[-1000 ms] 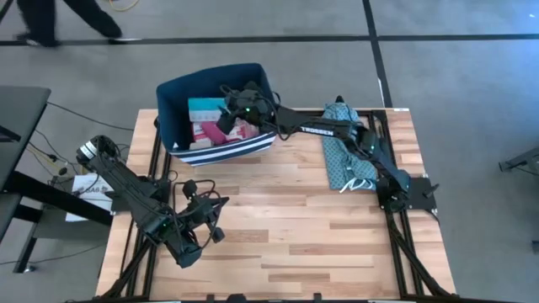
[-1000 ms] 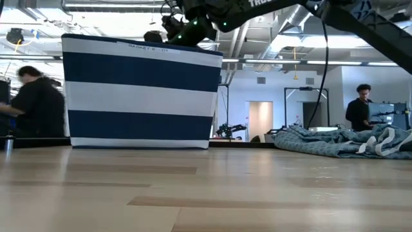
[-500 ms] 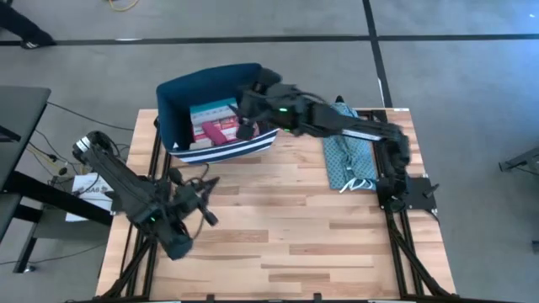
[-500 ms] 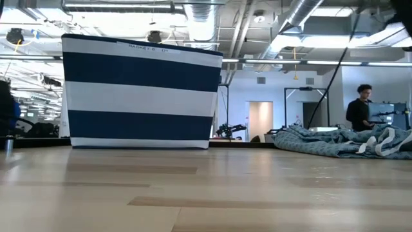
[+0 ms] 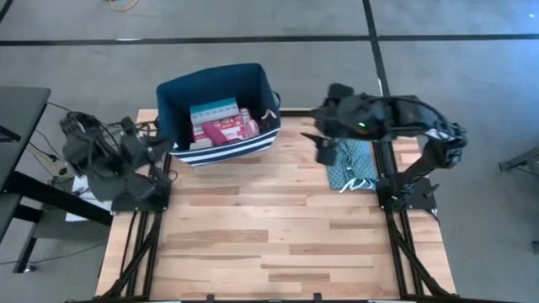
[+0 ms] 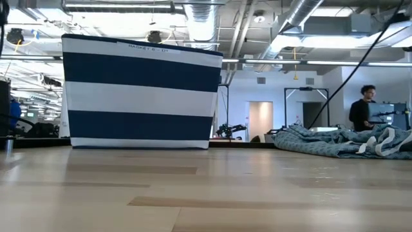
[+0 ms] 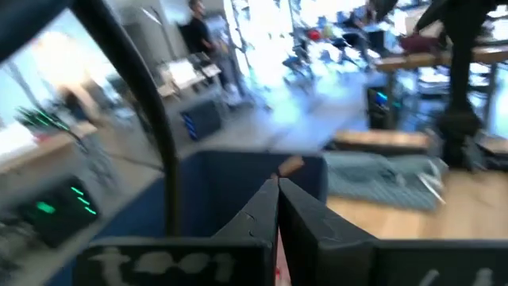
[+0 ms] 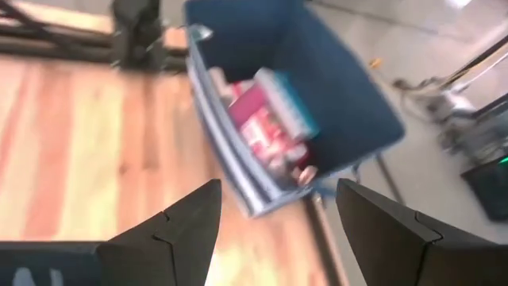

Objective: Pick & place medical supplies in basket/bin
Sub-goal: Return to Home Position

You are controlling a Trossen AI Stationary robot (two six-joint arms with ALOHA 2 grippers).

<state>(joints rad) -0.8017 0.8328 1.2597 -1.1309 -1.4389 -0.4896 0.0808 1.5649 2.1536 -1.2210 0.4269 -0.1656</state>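
Right gripper [image 8: 278, 186] is hanging partly open, holding nothing, hovering by the teal cloth [image 5: 349, 168] near the bench's right edge. The left gripper [image 7: 277, 187] is sitting pinched shut and empty on its folded arm at the left edge. Farther back, the navy bin [image 5: 210, 84] is standing at the far edge, carrying the red-and-white case [image 5: 226, 131] and pill organizer [image 5: 210, 109]. I'm reading this as the homing step, so the next move is tucking the right arm home, clear of cloth and bin.
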